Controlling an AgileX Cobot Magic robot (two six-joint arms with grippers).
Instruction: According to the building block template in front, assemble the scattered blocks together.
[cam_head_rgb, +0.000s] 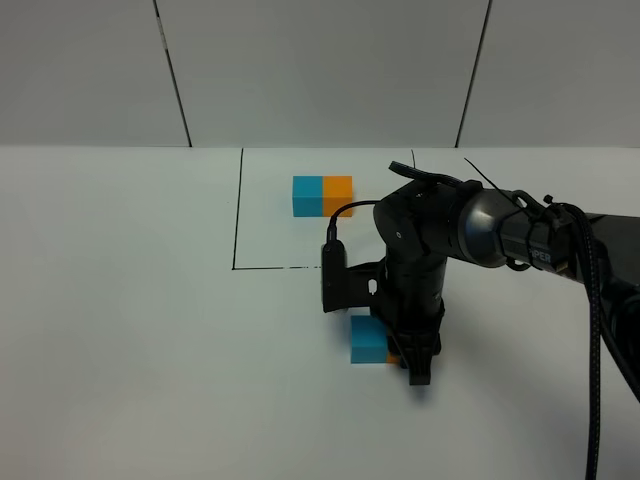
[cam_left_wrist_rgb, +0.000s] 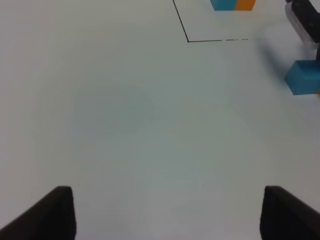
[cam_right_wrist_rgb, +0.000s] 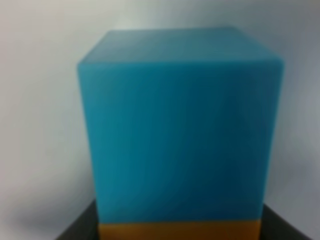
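The building block template, a short blue-orange bar, lies inside the black outline at the back; it also shows in the left wrist view. The scattered cyan-blue cube sits on the table in front of the outline. The scattered orange cube touches its right side and is mostly hidden by my right gripper. In the right wrist view the blue cube fills the frame, with the orange cube against it between the fingers. My left gripper is open and empty over bare table.
A black outline marks a rectangle on the white table. The right arm reaches in from the right, with its wrist camera and cable beside the blue cube. A grey panelled wall stands at the back.
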